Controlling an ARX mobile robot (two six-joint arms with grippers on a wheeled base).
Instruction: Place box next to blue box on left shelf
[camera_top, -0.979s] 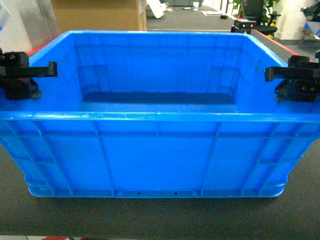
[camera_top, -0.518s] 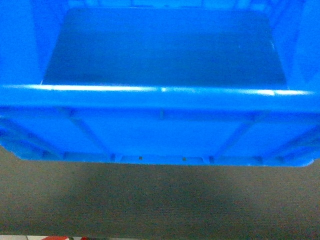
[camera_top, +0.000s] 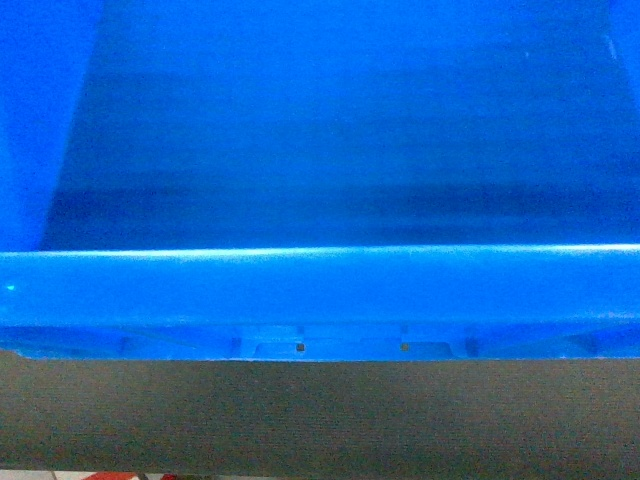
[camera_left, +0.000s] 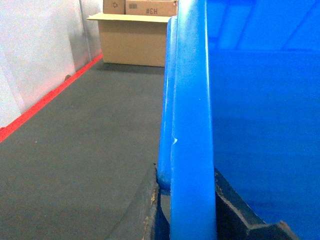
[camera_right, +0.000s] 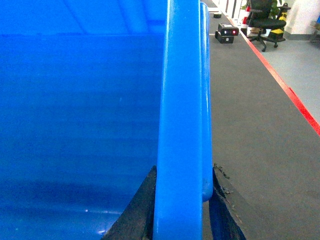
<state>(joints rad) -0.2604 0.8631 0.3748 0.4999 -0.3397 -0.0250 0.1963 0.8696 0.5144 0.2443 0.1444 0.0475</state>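
The box (camera_top: 320, 290) fills the head view, its near rim level across the middle and its base apparently clear of the grey floor (camera_top: 320, 420). It looks stiff, smooth and bulky rather than heavy, so the thick rolled rim on each side seems the sound place to hold. The left gripper (camera_left: 185, 200) pinches the left rim between its jaws, and the right gripper (camera_right: 182, 200) clamps the right rim likewise. Cardboard cartons (camera_left: 135, 40) stand far off; no shelf shows.
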